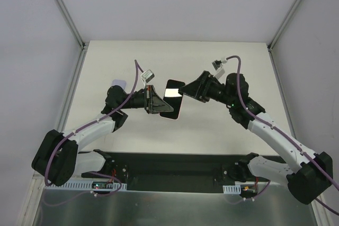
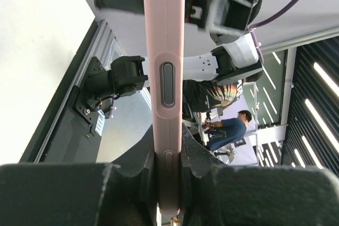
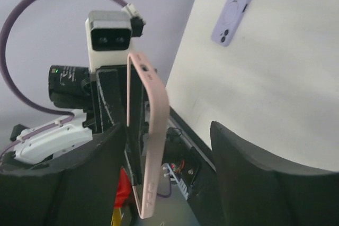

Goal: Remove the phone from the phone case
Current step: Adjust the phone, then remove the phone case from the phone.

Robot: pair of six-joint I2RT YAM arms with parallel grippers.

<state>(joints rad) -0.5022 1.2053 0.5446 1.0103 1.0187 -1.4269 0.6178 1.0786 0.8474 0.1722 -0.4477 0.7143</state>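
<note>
A black phone [image 1: 172, 95] sits in a pink case [image 1: 179, 111], held up off the table between both arms. My left gripper [image 1: 158, 102] is shut on the case's left side. In the left wrist view the pink case edge [image 2: 165, 35] is clamped between my fingers [image 2: 204, 165]. My right gripper [image 1: 185, 92] is open at the phone's right edge. In the right wrist view the pink case [image 3: 157, 125] is still around the black phone [image 3: 135, 115], which lies nearer one finger [image 3: 100, 157]. The other finger stands apart.
A lilac phone case [image 3: 233, 13] lies flat on the white table [image 3: 275, 88], behind the left arm in the top view [image 1: 119, 83]. The black base strip [image 1: 169, 165] runs along the table's near edge. White walls enclose the sides.
</note>
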